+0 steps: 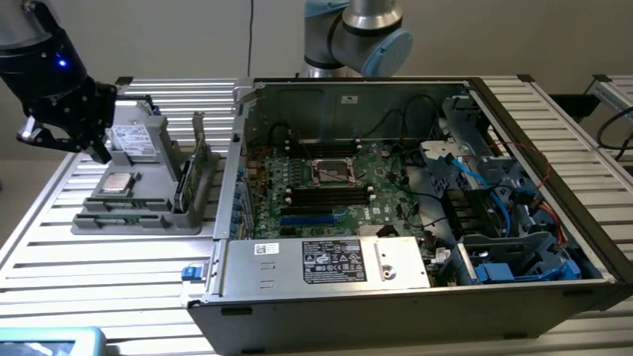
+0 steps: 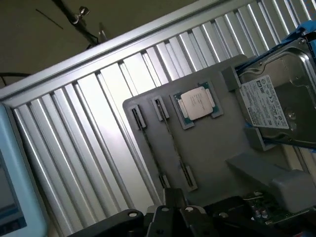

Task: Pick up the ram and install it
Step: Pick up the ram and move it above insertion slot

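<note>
The ram (image 1: 184, 189) is a thin dark-green stick standing on edge in the grey holder tray (image 1: 138, 219), on the side nearest the exterior camera. In the wrist view the ram (image 2: 173, 143) shows edge-on as a thin line between two clips on the grey holder tray (image 2: 212, 148). My black gripper (image 1: 74, 141) hangs over the tray's front part at the exterior view's left, apart from the ram. In the wrist view the gripper (image 2: 173, 210) is shut with nothing in it.
An open computer case (image 1: 416, 297) fills the exterior view's right, with the motherboard (image 1: 386, 174) and its black and blue slots (image 1: 327, 197) inside. A silver processor (image 2: 197, 103) and the hard drive (image 2: 279, 101) sit on the tray. The table (image 1: 99, 267) is ribbed aluminium.
</note>
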### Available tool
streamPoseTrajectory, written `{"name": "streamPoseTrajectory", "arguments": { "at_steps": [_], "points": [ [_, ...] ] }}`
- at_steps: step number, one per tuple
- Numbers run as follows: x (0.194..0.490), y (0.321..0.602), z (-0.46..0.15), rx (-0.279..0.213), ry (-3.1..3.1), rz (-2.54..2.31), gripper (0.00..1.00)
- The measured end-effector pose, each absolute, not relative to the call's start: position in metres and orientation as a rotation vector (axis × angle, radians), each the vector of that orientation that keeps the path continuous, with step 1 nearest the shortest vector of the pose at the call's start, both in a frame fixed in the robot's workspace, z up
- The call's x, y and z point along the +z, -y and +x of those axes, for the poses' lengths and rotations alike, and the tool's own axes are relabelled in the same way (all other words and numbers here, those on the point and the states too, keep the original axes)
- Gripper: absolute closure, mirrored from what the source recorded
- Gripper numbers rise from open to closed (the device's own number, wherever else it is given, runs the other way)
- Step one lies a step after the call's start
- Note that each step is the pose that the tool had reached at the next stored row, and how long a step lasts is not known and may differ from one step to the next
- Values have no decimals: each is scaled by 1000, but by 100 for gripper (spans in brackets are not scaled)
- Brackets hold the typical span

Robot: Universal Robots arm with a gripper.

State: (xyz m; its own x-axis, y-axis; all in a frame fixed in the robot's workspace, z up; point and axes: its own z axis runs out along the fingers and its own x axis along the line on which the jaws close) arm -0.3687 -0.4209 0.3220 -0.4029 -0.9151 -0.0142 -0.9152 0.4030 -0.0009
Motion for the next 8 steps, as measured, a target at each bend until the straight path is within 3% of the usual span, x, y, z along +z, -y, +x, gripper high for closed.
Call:
{"name": "streamPoseTrajectory", "arguments": {
  "at_steps": [8],
  "points": [
    [322,421,-369,12,-2488,-1898,89]
  ]
}}
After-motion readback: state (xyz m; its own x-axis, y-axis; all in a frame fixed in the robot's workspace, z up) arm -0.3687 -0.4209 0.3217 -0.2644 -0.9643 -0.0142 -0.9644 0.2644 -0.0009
